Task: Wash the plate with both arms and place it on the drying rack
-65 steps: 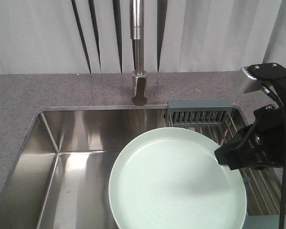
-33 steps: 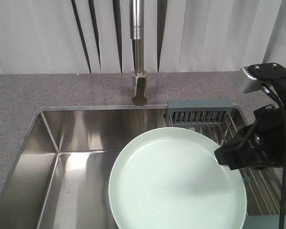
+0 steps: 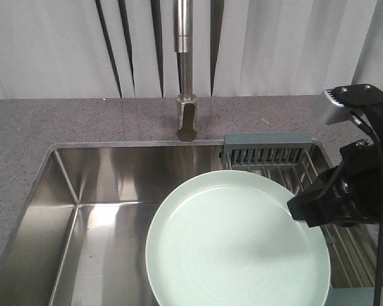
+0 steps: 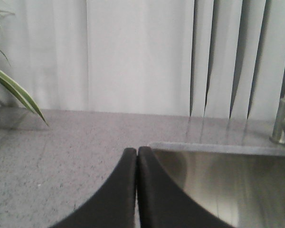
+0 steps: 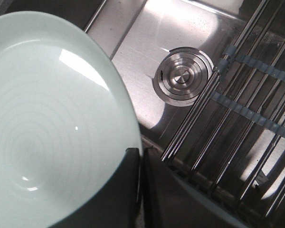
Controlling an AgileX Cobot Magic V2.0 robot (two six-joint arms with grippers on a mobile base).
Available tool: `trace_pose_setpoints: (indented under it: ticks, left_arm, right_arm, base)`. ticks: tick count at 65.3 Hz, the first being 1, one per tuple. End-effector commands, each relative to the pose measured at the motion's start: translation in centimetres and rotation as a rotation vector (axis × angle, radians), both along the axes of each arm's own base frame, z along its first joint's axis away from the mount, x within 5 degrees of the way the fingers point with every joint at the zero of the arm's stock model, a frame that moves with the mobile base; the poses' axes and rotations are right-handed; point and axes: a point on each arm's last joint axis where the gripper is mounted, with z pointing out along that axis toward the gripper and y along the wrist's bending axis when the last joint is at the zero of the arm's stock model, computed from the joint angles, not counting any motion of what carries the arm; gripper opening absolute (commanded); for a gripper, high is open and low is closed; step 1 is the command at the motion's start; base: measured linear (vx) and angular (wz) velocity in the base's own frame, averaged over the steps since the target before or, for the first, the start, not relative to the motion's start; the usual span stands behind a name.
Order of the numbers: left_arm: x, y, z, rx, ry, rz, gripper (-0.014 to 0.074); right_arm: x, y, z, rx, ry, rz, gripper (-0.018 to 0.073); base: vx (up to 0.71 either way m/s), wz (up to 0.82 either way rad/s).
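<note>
Bright, even light; glare on sink (image 3: 108, 191); soft focus throughout

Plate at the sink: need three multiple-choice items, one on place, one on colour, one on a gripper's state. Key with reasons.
1. Where is the plate? A) held over the sink basin, beside the drying rack; B) flat on the countertop; C) standing in the rack's slots.
2. What colour is the plate? A) white with a blue rim; B) pale mint-green; C) dark grey.
3. What state is the left gripper in? A) open, empty; B) shut, empty; C) shut on a sponge.
Key: 1 A, the right gripper clamps its rim above the steel basin; 2 B, plain mint surface in the front and right wrist views; 3 B, the left wrist view shows it closed on nothing.
</note>
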Motion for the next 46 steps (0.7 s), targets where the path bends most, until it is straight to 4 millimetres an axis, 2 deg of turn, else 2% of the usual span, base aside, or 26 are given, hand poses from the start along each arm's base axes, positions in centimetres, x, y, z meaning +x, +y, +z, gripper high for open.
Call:
trace_pose_setpoints:
  ticks: [1, 14, 26, 34, 46]
  left_arm:
    - [-1.0, 0.0, 4.1, -0.029, -0.222, -0.005, -0.0006]
    - [-1.2, -0.1, 10.3, -0.028, -0.213, -0.014, -0.0006]
    - [1.0, -0.1, 14.9, -0.035, 0.007, -0.026, -0.0006]
    - [3.1, 0.0, 16.1, -0.041, 0.115, -0.029, -0.0006]
    - [6.7, 0.2, 15.1, -0.052, 0.235, -0.025, -0.0006]
  right_arm:
    - [-0.2, 0.2, 1.4, 0.053, -0.067, -0.006, -0.0008]
    - [-0.2, 0.2, 1.4, 0.053, -0.067, -0.006, -0.0008]
    - [-0.2, 0.2, 1.4, 0.053, -0.067, -0.006, -0.0008]
    - [-0.2, 0.2, 1.4, 0.053, -0.067, -0.006, -0.0008]
    - [-0.2, 0.2, 1.4, 0.053, -0.067, -0.006, -0.0008]
  base:
    - [0.00, 0.00]
    - [0.00, 0.00]
    - [0.00, 0.00]
    - [0.00, 0.00]
    - [0.00, 0.00]
